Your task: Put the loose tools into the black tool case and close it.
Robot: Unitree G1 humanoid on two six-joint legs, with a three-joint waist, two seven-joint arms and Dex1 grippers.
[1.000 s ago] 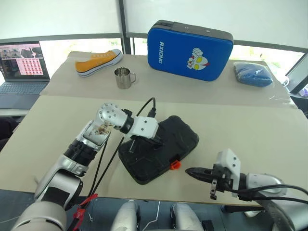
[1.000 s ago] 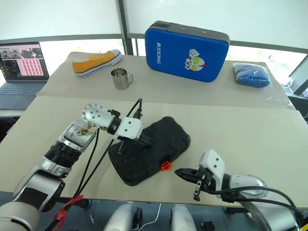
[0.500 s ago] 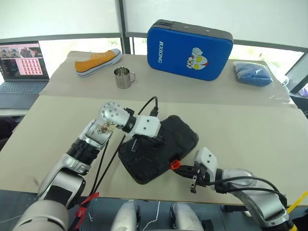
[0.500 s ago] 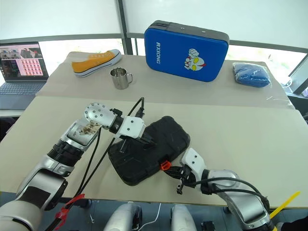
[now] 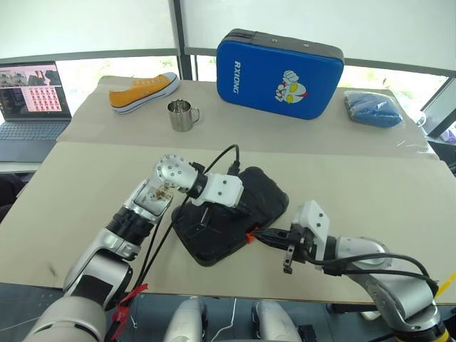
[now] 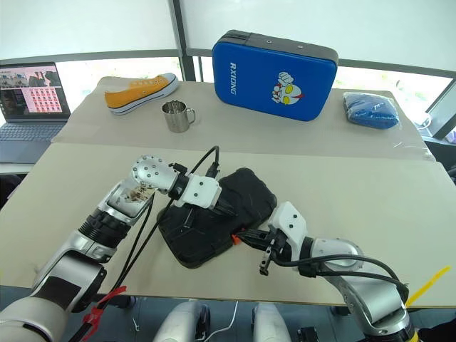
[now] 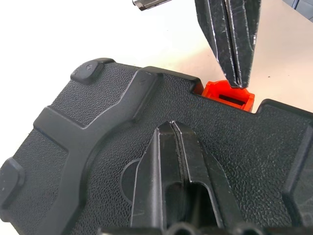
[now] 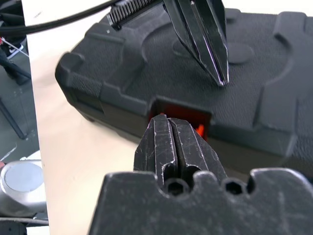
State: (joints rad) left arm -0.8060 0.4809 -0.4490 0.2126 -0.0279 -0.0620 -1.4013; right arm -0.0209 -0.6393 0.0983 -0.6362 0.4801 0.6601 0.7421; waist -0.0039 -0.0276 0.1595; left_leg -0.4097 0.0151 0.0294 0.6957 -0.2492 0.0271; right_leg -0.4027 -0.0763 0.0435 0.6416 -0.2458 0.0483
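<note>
Under left tool (image 7: pixel 173 128) closed black tool case (image 5: pixel 228 224), right tool (image 8: pixel 168 122) tips at orange latch (image 7: pixel 225 94)

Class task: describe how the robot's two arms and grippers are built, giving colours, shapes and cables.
Both arms are silver-grey metal with black ribbed joints. Each wrist carries a white boxy housing. The left gripper and right gripper each have two slim, tapered black fingers. Black cables loop along both arms, and a round studded silver joint sits on the left arm.
</note>
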